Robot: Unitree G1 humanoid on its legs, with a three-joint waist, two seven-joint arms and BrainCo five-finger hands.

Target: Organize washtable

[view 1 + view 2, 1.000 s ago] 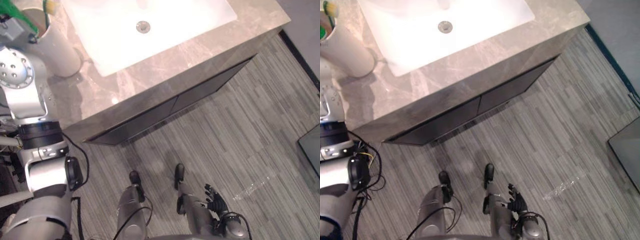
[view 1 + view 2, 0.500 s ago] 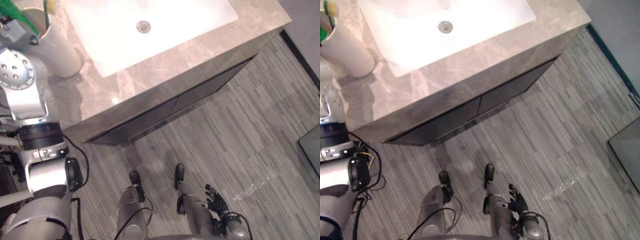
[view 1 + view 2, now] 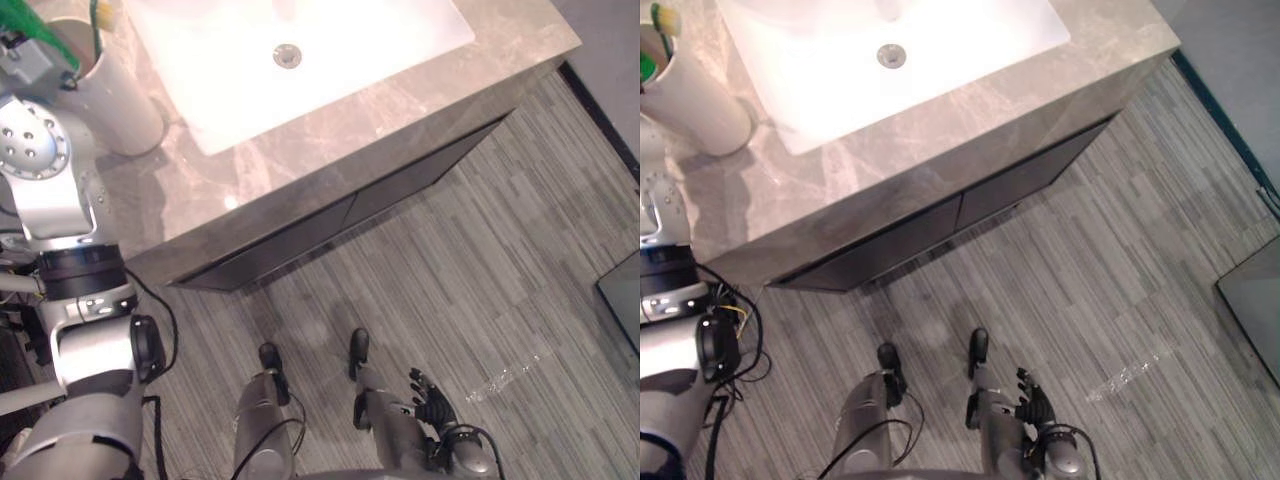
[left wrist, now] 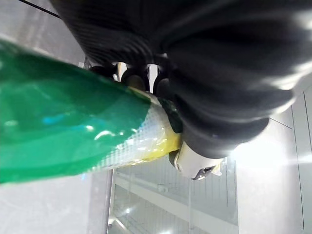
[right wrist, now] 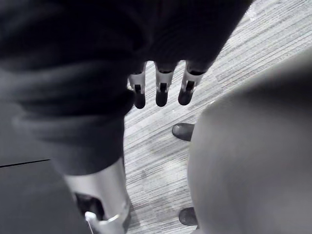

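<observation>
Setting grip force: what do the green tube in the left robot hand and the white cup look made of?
Green tube: glossy, translucent, probably soft plastic; highlights wrinkle across it. White cup: smooth, opaque, faint sheen; ceramic or hard plastic, cannot tell which.

The sink (image 3: 300, 70) runs off the far edge, as do the green and yellow items (image 3: 97, 15) standing in the white cup (image 3: 120, 105) at far left. The green object (image 4: 63, 131) by the left hand (image 4: 195, 73) is blurred and cut off, its kind unclear. A dark slab (image 3: 622, 300) at right is cropped.

No legible text or numbers anywhere, none on the green object (image 4: 63, 131), none on the white cup (image 3: 118, 100)
</observation>
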